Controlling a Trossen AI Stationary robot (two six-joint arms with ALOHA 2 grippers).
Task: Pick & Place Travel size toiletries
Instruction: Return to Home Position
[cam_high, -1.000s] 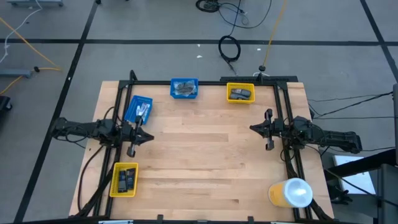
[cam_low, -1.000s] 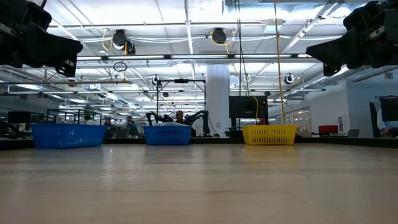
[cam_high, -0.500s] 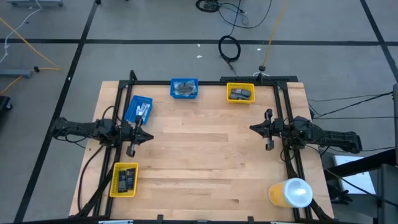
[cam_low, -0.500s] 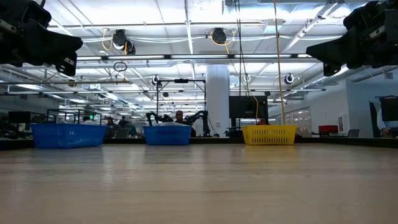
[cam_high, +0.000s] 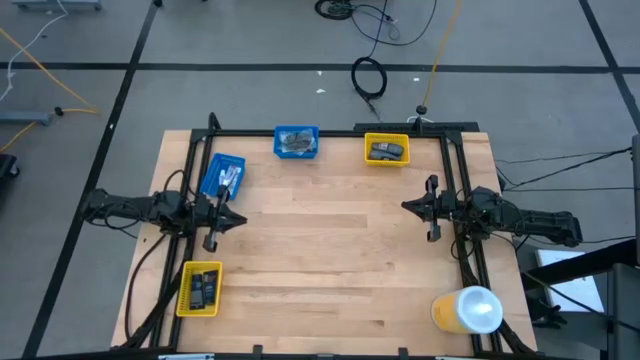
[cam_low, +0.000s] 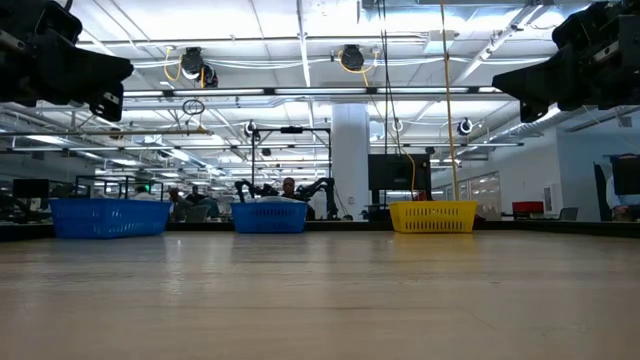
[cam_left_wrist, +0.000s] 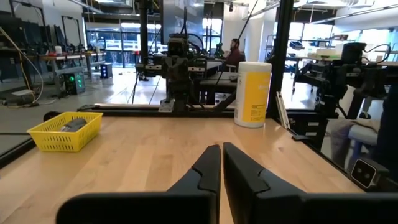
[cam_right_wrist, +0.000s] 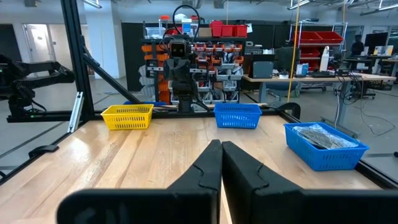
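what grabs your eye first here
Four bins ring the table: a tilted blue bin by the left arm, a straight blue bin and a yellow bin at the far edge, a second yellow bin at the front left corner, all holding toiletries. A yellow-and-white cylinder stands at the front right corner. The left gripper and right gripper hang shut and empty at the sides.

The counter (cam_high: 330, 250) is pale wood with streaked plank grain. At the counter's far edge, a blue bin (cam_high: 278, 143) holds grey toiletries (cam_high: 296, 145) and a yellow bin (cam_high: 386, 137) holds dark-grey ones. A yellow-and-white cylinder (cam_high: 466, 310) stands at the counter's near right corner. The left end effector (cam_left_wrist: 221, 149) and right end effector (cam_right_wrist: 221, 144) are black.
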